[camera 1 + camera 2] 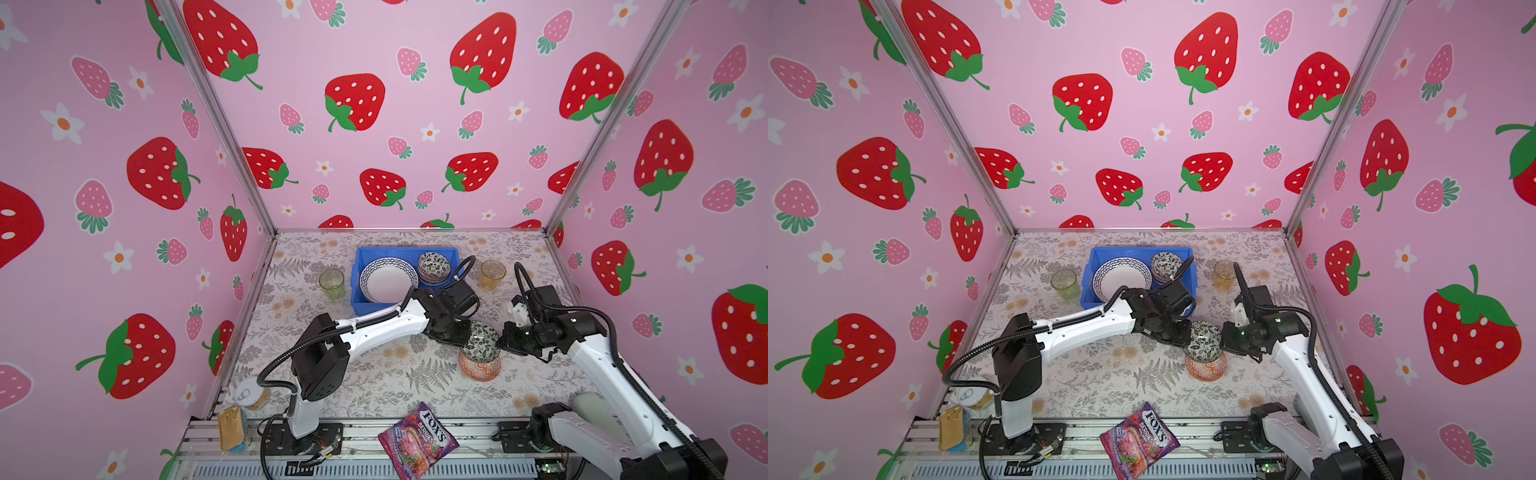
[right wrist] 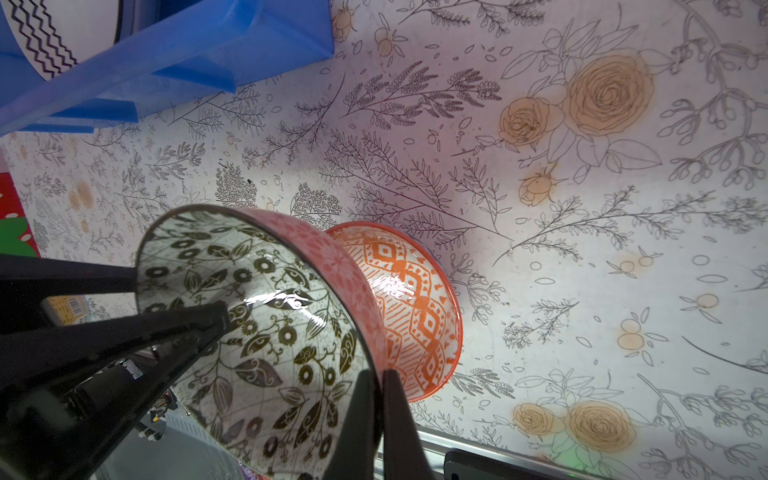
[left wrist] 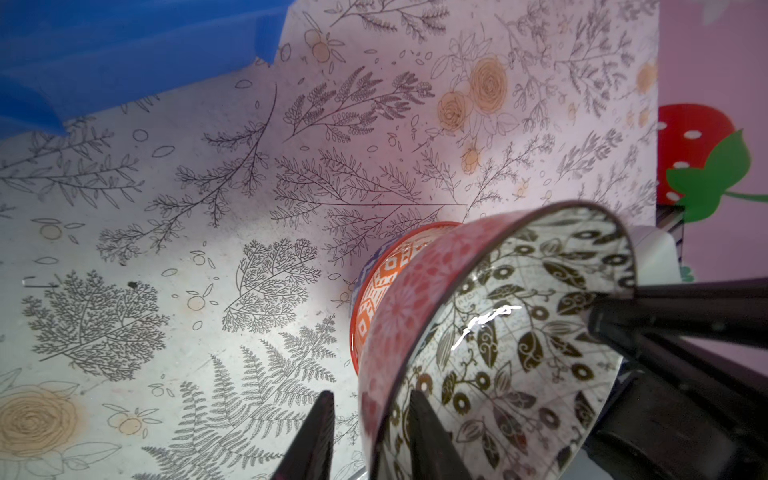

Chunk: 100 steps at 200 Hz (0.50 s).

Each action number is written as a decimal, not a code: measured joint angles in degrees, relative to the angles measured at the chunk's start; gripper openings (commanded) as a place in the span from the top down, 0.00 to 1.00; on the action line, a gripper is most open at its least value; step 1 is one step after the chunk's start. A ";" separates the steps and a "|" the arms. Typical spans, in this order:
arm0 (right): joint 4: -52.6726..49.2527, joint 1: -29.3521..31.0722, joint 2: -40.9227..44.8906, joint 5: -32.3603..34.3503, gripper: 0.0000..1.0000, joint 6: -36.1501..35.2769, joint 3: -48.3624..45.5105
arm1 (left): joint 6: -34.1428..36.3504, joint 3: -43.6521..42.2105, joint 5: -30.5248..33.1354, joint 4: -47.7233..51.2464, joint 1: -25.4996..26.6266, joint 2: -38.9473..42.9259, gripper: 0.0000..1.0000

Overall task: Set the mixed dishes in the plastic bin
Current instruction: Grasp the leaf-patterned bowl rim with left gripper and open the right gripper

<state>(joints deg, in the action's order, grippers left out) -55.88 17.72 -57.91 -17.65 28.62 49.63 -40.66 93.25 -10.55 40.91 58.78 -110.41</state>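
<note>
Right gripper [image 2: 378, 376] pinches the rim of the tilted black-white bowl [image 1: 481, 341] over the orange bowl [image 1: 480, 369]; left gripper [image 3: 372, 397] straddles that rim, jaws apart. Its outer finger [image 3: 316, 436] stands clear.

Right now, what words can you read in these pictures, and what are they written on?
"FOX'S": on the purple candy bag.
"BERRIES": on the same bag, under the brand.
Smaller print on that bag: too blurred to read.
The barcode sticker in the right wrist view: too small to read.

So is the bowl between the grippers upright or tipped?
Tipped: pink-sided bowl on edge over the orange bowl, right gripper pinching its rim, left gripper straddling it.
</note>
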 measured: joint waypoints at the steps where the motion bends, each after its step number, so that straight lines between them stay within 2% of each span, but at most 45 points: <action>1: -0.02 0.00 0.00 0.00 1.00 0.00 0.00 | 0.09 0.00 -0.02 0.00 0.00 0.00 0.74; 42: -1.05 0.02 0.00 -0.11 1.00 -0.13 0.74 | -0.09 0.11 -0.17 -0.26 0.07 0.00 0.86; 85: -2.10 0.13 0.00 -1.09 1.00 -0.07 0.90 | -0.83 0.13 0.85 -0.61 -0.15 -1.31 0.93; 89: -2.14 0.13 0.00 -1.09 1.00 -0.07 0.90 | -0.85 0.13 0.83 -0.61 -0.15 -1.40 0.98; 100: -2.16 0.13 0.00 -1.09 1.00 -0.07 0.90 | -0.90 0.13 0.83 -0.66 -0.15 -1.55 1.00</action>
<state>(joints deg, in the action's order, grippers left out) -58.04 17.85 -57.91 -18.74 28.56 50.52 -41.56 93.38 -9.72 40.25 58.63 -111.96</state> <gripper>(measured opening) 0.063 0.112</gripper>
